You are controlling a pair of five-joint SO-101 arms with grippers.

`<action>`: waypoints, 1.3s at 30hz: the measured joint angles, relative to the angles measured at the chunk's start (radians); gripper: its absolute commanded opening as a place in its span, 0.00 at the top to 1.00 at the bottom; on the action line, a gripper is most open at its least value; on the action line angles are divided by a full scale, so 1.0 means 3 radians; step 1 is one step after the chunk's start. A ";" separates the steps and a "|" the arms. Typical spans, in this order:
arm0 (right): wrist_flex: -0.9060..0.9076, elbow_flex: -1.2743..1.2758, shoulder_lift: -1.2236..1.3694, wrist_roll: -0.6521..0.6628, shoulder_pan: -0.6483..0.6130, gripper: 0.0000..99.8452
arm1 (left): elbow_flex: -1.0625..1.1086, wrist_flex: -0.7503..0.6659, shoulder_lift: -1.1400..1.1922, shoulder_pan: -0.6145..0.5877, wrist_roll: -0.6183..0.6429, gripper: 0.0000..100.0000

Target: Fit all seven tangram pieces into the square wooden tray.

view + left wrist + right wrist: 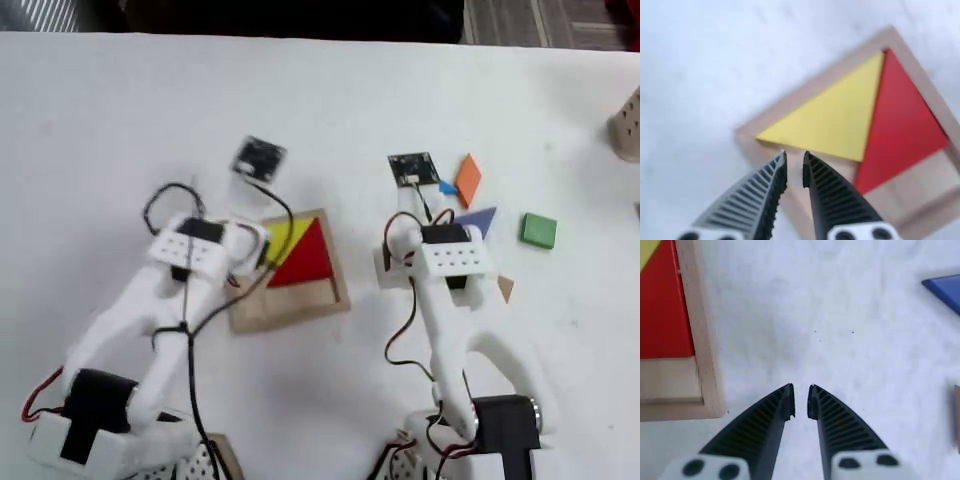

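Note:
The square wooden tray (285, 309) lies between the two arms and holds a yellow triangle (281, 236) and a red triangle (305, 260). Its near part is bare wood. My left gripper (794, 160) is shut and empty, hovering over the tray's rim (747, 137) beside the yellow triangle (832, 122). My right gripper (801, 392) is shut and empty over bare table, just off the tray's corner (707, 390). Loose on the right lie an orange parallelogram (467, 178), a small blue triangle (446, 187), a larger blue triangle (478, 220), a green square (538, 230) and a small brown triangle (505, 288).
A wooden object (628, 125) stands at the table's right edge. Black cables trail from both arms over the table and the tray. The table's far edge (300, 38) runs along the back, with open white surface before it.

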 measured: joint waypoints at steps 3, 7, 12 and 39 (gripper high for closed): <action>0.0000 0.0000 0.0000 0.0000 0.0000 0.94 | -0.0066 0.0000 0.0000 -0.0123 0.0031 0.93; 0.0000 0.0000 0.0000 0.0000 -0.0041 0.94 | -0.0077 0.0000 0.0000 -0.0230 0.0036 0.93; 0.0000 0.0000 0.0000 0.0000 -0.0552 0.94 | 0.0056 -0.0061 0.0000 -0.0240 0.0036 0.93; -0.0404 0.0194 0.0327 -0.0041 -0.1279 0.87 | 0.0169 -0.0307 0.0000 -0.0910 0.0486 0.98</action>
